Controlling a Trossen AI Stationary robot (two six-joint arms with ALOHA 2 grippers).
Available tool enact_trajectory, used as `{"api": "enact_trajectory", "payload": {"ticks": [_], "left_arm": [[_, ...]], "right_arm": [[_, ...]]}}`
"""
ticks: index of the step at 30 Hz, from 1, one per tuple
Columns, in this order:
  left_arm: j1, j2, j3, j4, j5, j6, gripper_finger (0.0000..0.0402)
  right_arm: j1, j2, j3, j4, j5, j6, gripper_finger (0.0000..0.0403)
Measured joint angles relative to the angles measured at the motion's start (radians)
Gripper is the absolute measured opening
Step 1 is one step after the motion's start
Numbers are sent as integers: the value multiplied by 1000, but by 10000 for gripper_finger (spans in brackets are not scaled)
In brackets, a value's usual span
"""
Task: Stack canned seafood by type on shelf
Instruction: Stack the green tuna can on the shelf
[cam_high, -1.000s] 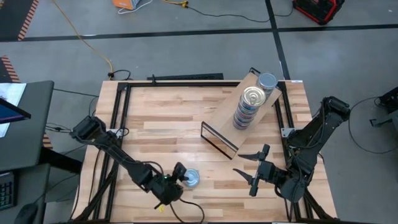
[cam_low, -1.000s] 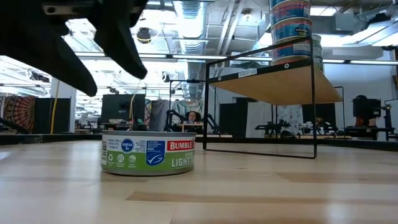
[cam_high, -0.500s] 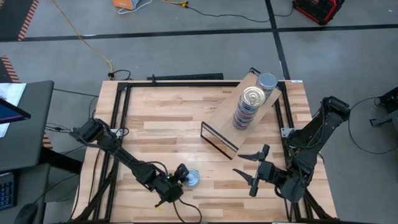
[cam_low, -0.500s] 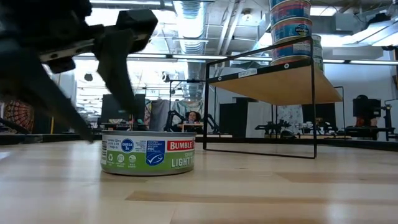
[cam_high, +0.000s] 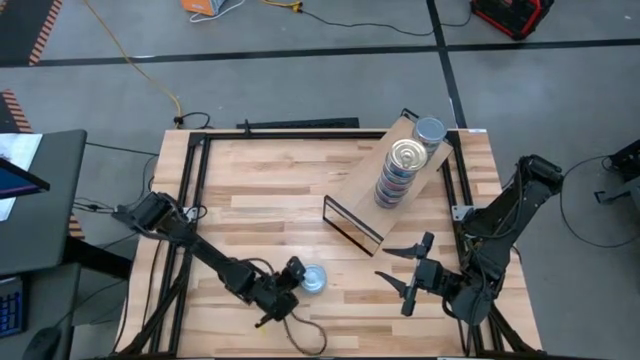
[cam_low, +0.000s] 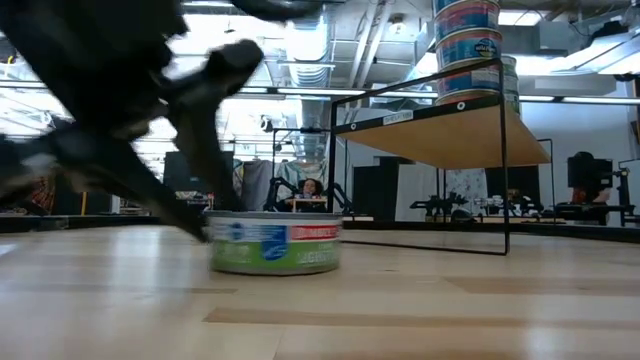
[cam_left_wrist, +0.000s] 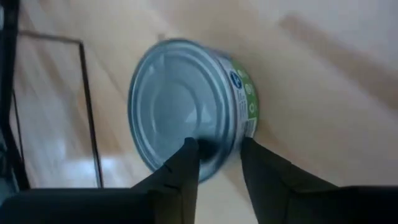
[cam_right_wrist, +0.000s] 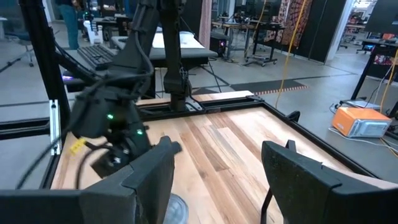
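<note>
One flat tin with a light blue lid (cam_high: 314, 279) (cam_low: 276, 243) (cam_left_wrist: 180, 106) stands on the tabletop near the table's near edge. My left gripper (cam_high: 293, 276) (cam_left_wrist: 217, 146) is at the tin's left side, part open and closing at its edge. The shelf (cam_high: 365, 195) (cam_low: 450, 135), a light wood board on a black frame, stands slantwise toward the far right. On it are a stack of gold-lidded tins (cam_high: 407, 155) and a stack of blue-lidded tins (cam_high: 430, 130) (cam_low: 466, 40). My right gripper (cam_high: 405, 268) (cam_right_wrist: 217, 180) hangs open over the table's near right part, touching nothing. My left gripper doesn't have the tin pinched yet; its two fingers are still closing at the edge nearest it (cam_left_wrist: 214, 149). One finger (cam_left_wrist: 186, 158) is over the lid, the other (cam_left_wrist: 252, 162) beside the side wall. The fingers slant down from the table's left. The tin stands flat on the tabletop.
The shelf's black frame legs (cam_low: 505, 200) stand right of and beyond the tin. The table's black frame rails (cam_high: 190, 190) run along its left and right edges. Bare wood (cam_high: 270, 190) lies between the tin and the far edge. Cables (cam_high: 300, 345) trail at the near edge.
My left gripper has come down from above the tin to its left edge and partly closed its fingers there. The tin has slid a short way along the table toward the right, staying flat. My right arm has kept still.
</note>
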Motion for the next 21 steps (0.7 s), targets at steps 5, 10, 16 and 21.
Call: {"api": "enact_trajectory", "payload": {"ticks": [5,10,16,21], "left_arm": [[54,10,-4,29,14,15,84],[86,12,-4,88,43,106,65],[133,12,-5,108,72,106,38],[132,11,-4,82,97,64,5]], "right_arm": [[0,0,0,4,0,0,271],[0,0,0,4,0,0,271],[0,0,0,-2,0,0,271],[0,0,0,-5,0,0,271]]}}
